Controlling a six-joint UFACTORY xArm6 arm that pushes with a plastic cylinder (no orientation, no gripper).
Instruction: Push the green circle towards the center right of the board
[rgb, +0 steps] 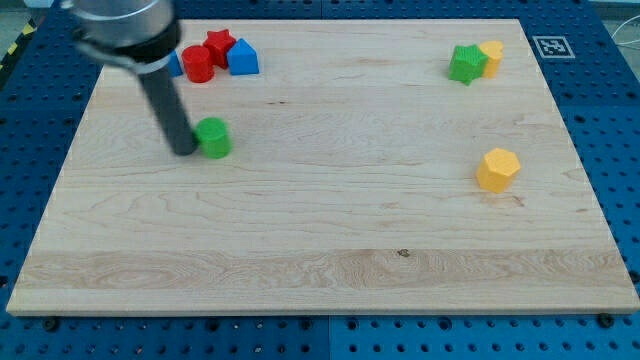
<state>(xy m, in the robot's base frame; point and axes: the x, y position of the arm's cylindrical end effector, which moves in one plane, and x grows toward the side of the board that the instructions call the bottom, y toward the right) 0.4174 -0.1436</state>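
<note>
The tip (186, 151) touches the green circle's (213, 137) left side near the desk's (320, 260) top-left corner. Red blocks (207, 56) and two blue blocks (242, 58) cluster there; a yellow hexagon (497, 168) sits near the right edge.

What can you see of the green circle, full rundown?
The green circle is a short, round, solid-looking block, glossy like plastic, standing flat on the wooden board in its upper left part. My tip sits right at its left side, apparently touching. No other block touches it; the red and blue cluster lies above.
</note>
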